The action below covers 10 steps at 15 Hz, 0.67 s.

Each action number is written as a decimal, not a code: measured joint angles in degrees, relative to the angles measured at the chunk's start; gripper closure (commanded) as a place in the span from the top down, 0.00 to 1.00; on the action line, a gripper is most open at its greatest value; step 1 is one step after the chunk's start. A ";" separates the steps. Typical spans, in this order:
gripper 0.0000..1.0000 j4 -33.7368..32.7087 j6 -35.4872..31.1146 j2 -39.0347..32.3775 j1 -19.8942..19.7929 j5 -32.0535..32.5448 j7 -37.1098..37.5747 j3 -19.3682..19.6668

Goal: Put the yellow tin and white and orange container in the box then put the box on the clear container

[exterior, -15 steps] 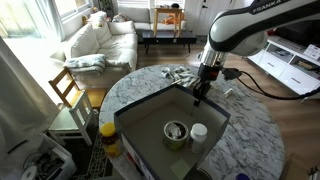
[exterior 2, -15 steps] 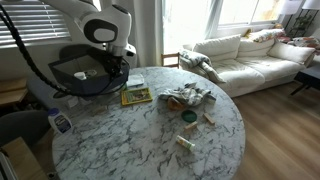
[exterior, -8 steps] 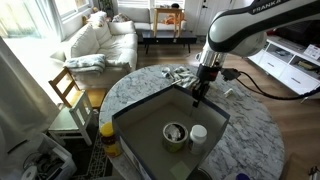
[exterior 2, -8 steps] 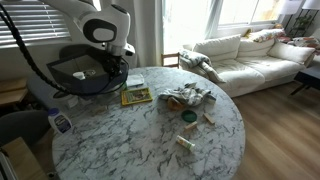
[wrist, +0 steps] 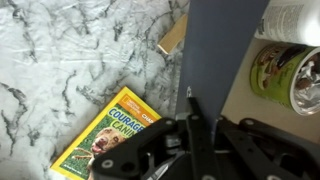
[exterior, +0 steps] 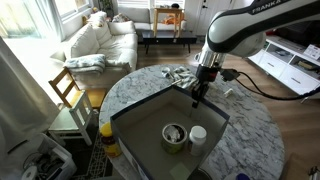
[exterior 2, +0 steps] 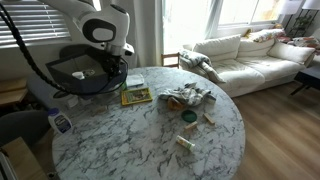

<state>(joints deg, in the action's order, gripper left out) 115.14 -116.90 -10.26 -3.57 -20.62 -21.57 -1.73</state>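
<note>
Hand (exterior: 197, 96) is pinched shut on the box (exterior: 150, 120): in the wrist view the fingers (wrist: 190, 112) close narrow on the thin dark wall, one inside and one outside. An edge grip makes sense, since the box is far too wide to span and the wall is the only part thin enough to pinch.

Yellow tin (exterior: 175, 134) and white and orange container (exterior: 198, 133) both sit on the box floor, side by side, towards the end away from the hand. In the wrist view the tin (wrist: 285, 75) lies just inside the gripped wall, w/ the white tub (wrist: 295, 18) beyond it. So the loading part looks done; what's left, judging by this, is carrying the box to the clear container. I can pick out a clear container by the box in an exterior view.

Box covers much of the marble surface (exterior: 250, 140). Can't tell whether it's resting flat or raised. A jar w/ yellow lid (exterior: 107, 137) stands just beside the box's outer corner. A book (wrist: 108, 135) lies flat on the surface just outside the gripped wall, also seen in an exterior view (exterior 2: 135, 96).

Risk: a one-wall hold on a big shallow box lets it sag or twist, & the two loose cans could slide. Slow, level move is prob. needed.
</note>
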 measured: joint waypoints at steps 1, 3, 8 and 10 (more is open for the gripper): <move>0.01 0.00 0.01 0.00 0.06 0.00 0.00 -0.02; 0.01 0.00 0.04 0.00 0.18 0.00 0.00 -0.10; 0.29 0.00 0.07 0.00 0.34 0.21 -0.01 -0.19; 0.41 0.00 0.24 0.00 0.40 0.32 -0.01 -0.20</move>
<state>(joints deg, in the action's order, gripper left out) 115.14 -116.66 -10.27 -3.17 -20.30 -21.57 -1.93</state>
